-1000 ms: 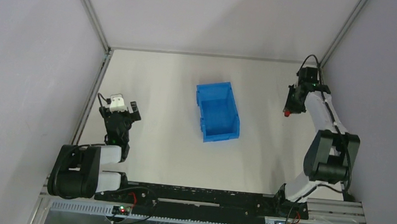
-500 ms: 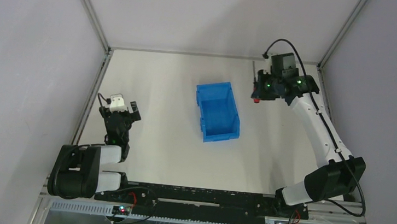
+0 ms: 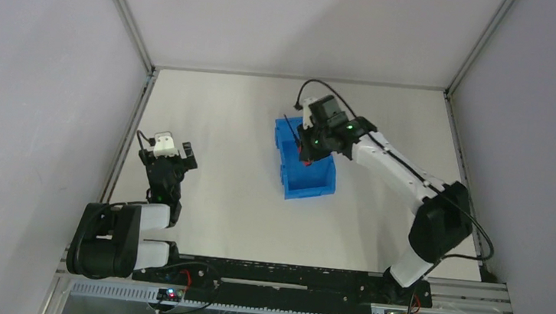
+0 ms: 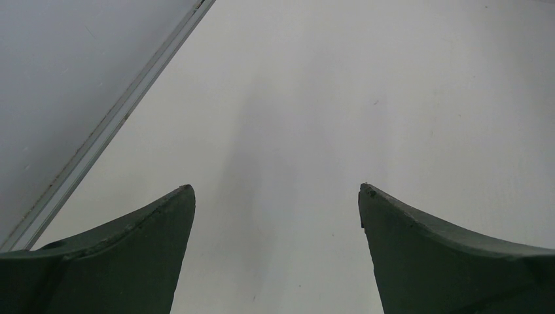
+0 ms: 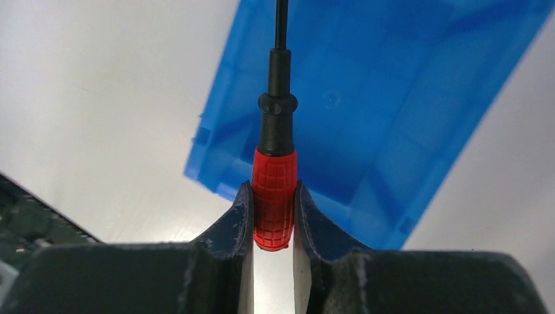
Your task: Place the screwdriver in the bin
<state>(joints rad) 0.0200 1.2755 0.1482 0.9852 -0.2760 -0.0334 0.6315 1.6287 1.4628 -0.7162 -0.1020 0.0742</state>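
Observation:
The bright blue bin [image 3: 310,177] sits at the table's middle; it also shows in the right wrist view [image 5: 419,111] below my fingers. My right gripper [image 3: 306,153] hangs over the bin and is shut on the screwdriver [image 5: 275,190], its red handle pinched between the two fingers. The black shaft [image 5: 280,26] points away from the gripper over the bin's inside. In the top view the screwdriver [image 3: 297,137] shows as a thin dark line with a red spot. My left gripper [image 3: 169,163] rests at the table's left, open and empty, its fingers [image 4: 150,235] wide apart over bare table.
A metal frame rail [image 3: 127,139] runs along the table's left edge, close to my left gripper. White enclosure walls stand on the left, back and right. The arm bases and a black bar [image 3: 279,276] line the near edge.
My right arm has swung left from the table's right side, carrying the screwdriver until it hangs over the blue bin. The left arm has not moved.

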